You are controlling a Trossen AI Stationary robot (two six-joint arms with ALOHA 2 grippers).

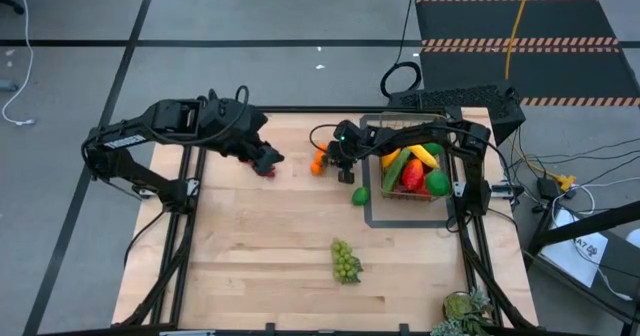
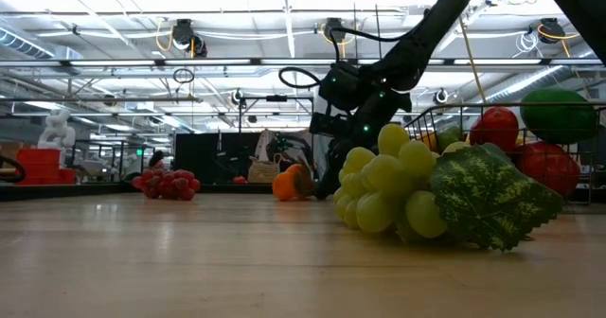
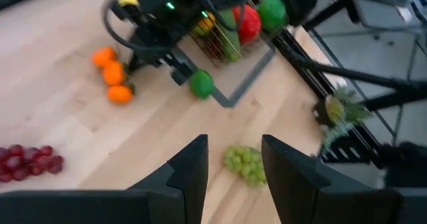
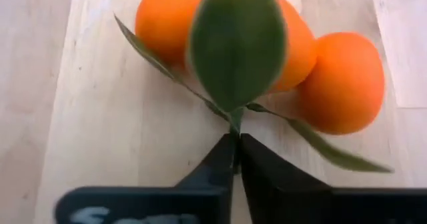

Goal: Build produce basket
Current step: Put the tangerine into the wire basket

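A cluster of three oranges (image 4: 343,81) with green leaves lies on the wooden table (image 1: 260,256), left of the wire basket (image 1: 392,128). My right gripper (image 4: 237,139) is down at the cluster and shut on its leaf stem. The basket holds a banana, a cucumber, red fruit and a green fruit. Out on the table lie a lime (image 1: 360,196), green grapes (image 1: 345,261) and red grapes (image 3: 30,161). My left gripper (image 3: 233,154) hangs open high above the table's far left part, with nothing in it. My right gripper pinches the thin green stem (image 4: 235,123) where the leaves of the orange cluster meet, with only its fingertips on it. The fingers slant down toward the table's left side. The oranges (image 1: 318,162) rest on the table, and one broad leaf (image 4: 237,44) stands up above the fingertips.
The basket stands on a flat dark tray frame (image 1: 372,216) at the far right. A leafy green item (image 1: 465,311) lies at the near right corner. Dark rails run along the table's left and right sides. Open wood lies in the middle and near left.
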